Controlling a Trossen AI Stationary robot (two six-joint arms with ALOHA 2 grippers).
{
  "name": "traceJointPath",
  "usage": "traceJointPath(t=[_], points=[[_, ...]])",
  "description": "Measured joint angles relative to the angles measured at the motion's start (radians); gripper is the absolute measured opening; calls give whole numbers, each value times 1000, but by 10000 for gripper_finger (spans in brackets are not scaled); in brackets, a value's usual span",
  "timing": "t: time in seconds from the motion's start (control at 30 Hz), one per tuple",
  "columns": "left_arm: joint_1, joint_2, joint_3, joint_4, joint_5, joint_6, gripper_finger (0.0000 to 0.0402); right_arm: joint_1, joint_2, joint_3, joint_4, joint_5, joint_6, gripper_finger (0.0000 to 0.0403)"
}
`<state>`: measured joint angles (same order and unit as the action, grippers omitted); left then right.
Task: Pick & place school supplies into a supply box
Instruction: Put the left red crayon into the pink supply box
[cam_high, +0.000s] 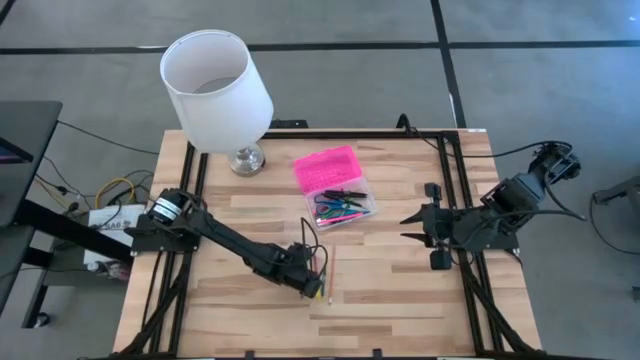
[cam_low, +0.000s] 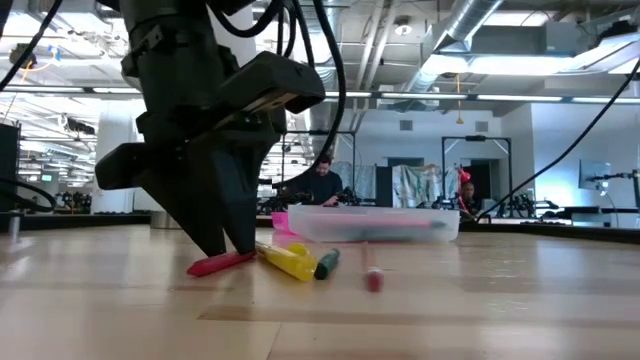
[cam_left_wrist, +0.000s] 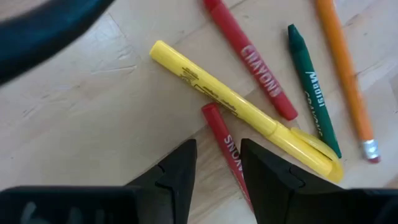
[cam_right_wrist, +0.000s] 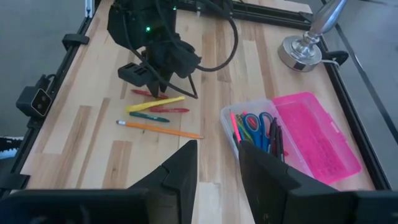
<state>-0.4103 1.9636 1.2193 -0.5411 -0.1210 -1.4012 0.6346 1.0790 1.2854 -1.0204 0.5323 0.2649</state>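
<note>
High view shows the wooden bench filling the middle of the frame, with dark rails along its left, right and top edges. Bare wood lies open across the lower half and the centre right. A white lamp stands at the upper left of the bench, its metal foot just left of the supply box.

That box sits open at upper centre: the pink lid lies flat toward the upper left, the clear base toward the lower right, holding blue-handled scissors and several pens. Free room lies between the box and the loose supplies at lower centre.

The left arm reaches from the left edge down to lower centre. Its left pincer points down at the bench, fingers parted narrowly, astride one red crayon; it is not clear whether the tips touch the crayon, which lies on the wood. A yellow highlighter lies just beside it, with a second red crayon, a green crayon and an orange pencil close by, all lying flat.

The right arm waits at the right edge of the bench, its right pincer slightly open, holding nothing, well apart from the box.

In the low view, a person sits far behind the bench.
</note>
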Motion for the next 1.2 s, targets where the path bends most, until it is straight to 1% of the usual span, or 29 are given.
traceJointPath(t=[0.27,0.53,0.83,1.07,1.2], points=[[1,0,-1,-14,49,-16,110,0,0,0,-16,0,-1,111],[-1,0,-1,-36,122,-22,96,0,0,0,-21,0,-1,111],[-4,5,48,-202,191,59,93,0,0,0,-20,0,-2,111],[-5,4,49,-281,248,101,93,0,0,0,-19,0,5,111],[-6,4,49,-315,260,133,93,0,0,0,-19,0,6,111]])
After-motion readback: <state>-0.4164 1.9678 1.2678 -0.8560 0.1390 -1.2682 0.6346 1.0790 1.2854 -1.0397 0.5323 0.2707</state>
